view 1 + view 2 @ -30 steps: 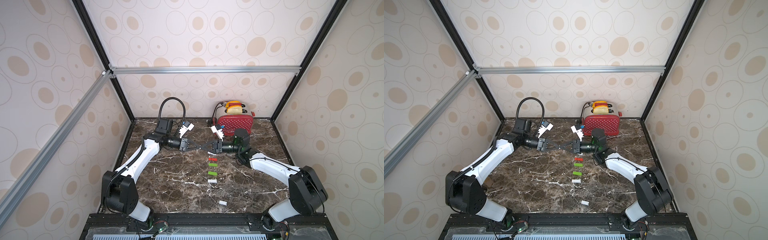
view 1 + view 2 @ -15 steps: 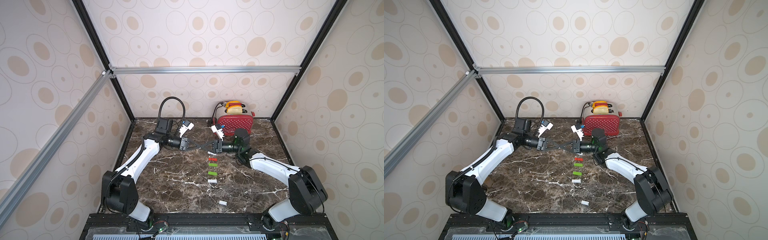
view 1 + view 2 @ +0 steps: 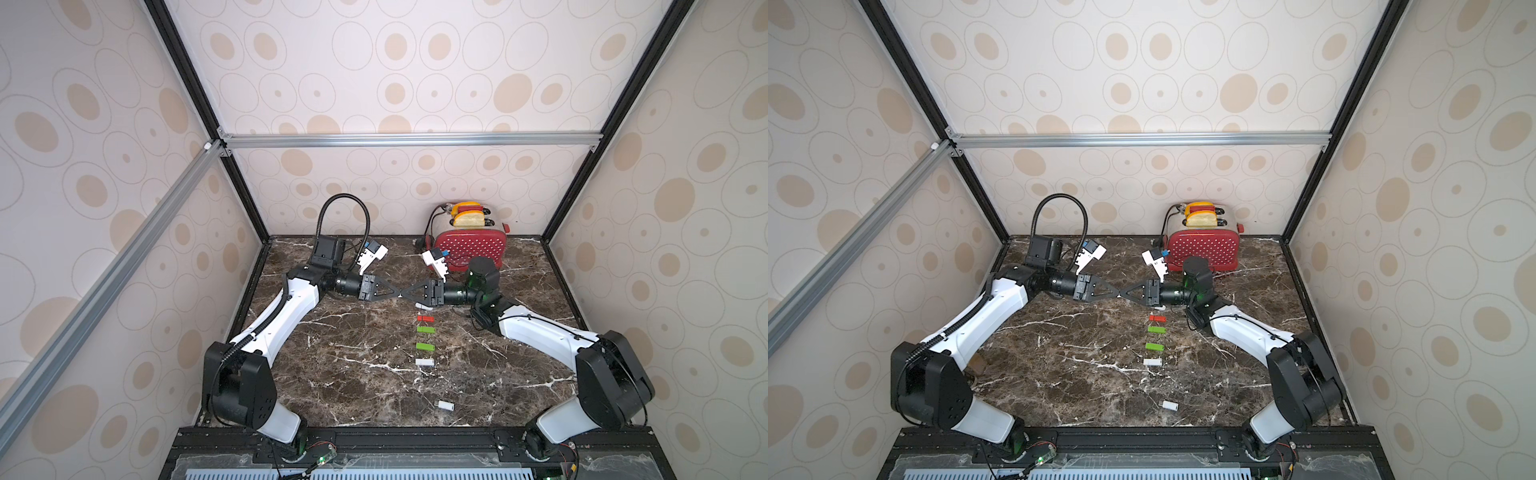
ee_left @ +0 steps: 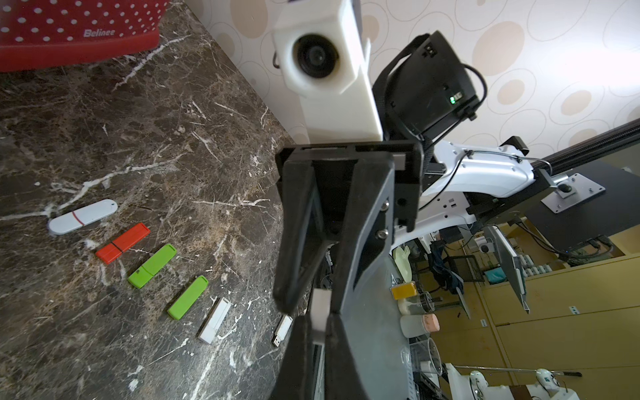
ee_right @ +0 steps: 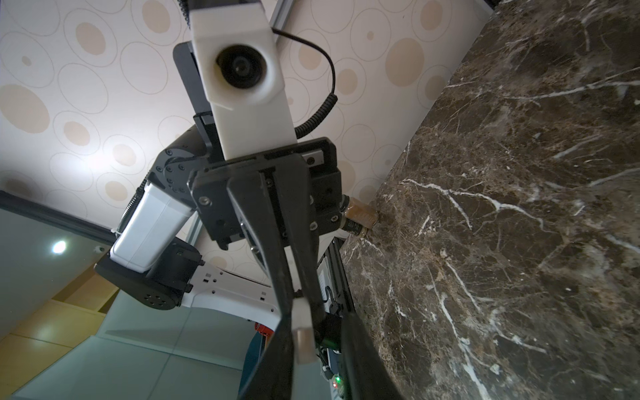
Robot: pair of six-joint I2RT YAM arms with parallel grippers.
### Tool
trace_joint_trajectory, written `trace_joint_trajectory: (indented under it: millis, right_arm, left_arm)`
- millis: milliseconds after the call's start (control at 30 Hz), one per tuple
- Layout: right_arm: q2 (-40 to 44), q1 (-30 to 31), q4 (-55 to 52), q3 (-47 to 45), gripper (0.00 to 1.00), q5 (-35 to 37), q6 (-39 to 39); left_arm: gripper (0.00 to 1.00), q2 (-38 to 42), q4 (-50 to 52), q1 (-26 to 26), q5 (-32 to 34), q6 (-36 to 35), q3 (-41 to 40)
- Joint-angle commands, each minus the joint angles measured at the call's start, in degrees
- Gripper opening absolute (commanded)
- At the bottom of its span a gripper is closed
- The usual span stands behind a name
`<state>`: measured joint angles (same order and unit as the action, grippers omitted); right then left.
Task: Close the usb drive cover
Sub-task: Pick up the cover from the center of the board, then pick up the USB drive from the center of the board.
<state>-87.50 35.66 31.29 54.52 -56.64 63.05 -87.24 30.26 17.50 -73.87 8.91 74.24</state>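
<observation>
Top views first: in both we see the two arms reaching in over the worktop (image 3: 353, 374), with the left hand (image 3: 395, 294) (image 3: 1117, 293) and right hand (image 3: 405, 293) (image 3: 1126, 294) meeting tip to tip above it, in front of the toaster (image 3: 469, 249). What sits between the tips is too small for us to make out here. Below the right hand a row lies on the worktop: a striped drive (image 3: 424, 306) partly under that hand, a red drive (image 3: 425, 318), two green drives (image 3: 425, 330) (image 3: 425, 346) and a pale drive (image 3: 424, 362). Well apart from them, near the front edge, lies a loose drive (image 3: 444, 405) (image 3: 1170, 405).

Left wrist view: the left hand (image 4: 318, 332) pinches a white drive (image 4: 319, 311) between fingers pressed onto it, clear of the worktop (image 4: 156, 121). The right hand (image 4: 314, 303) faces it, fingers slightly spread to either side of the drive's far end. We cannot tell whether its cover is on. Beside it we see the row on the worktop, and the loose drive (image 4: 282, 330) shows a bare metal plug.

Right wrist view: the left hand (image 5: 301, 304) comes in from opposite, its fingers converging on the white drive (image 5: 304, 332). The right hand (image 5: 311, 349) has its own fingers parted, one on each side of the drive, with a gap showing. The worktop (image 5: 519, 207) fills one side.
</observation>
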Motion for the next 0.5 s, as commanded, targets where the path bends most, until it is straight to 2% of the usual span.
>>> trace_joint_trajectory:
  millis: [0,133,233,300,400,467]
  right_arm:
    - [2.7,-1.1,-5.6,1.1,0.45,-0.1,-4.8]
    - [8.4,-5.2,-15.5,0.0,0.61,-1.7,-11.5]
    - [13.4,-6.6,-37.6,2.4,0.67,0.2,-29.2]
    - [16.4,-6.2,-51.5,3.3,0.69,5.2,-42.1]
    - [20.3,-4.8,-64.1,1.9,0.69,14.3,-53.9]
    - [22.6,-1.2,-69.6,0.5,0.70,20.8,-61.2]
  left_arm:
    - [0.01,0.4,-0.4,0.6,-1.9,-2.1,-0.5]
    - [0.01,0.8,0.1,-0.7,-1.3,-2.6,-1.5]
    - [0.01,0.9,2.2,-1.6,-0.4,-4.0,-1.7]
    - [0.01,1.2,5.1,-2.0,0.6,-6.2,-1.7]
    - [0.01,2.1,7.7,-2.7,1.5,-7.6,-2.8]
    - [0.01,2.6,7.6,-3.1,1.6,-7.4,-3.9]
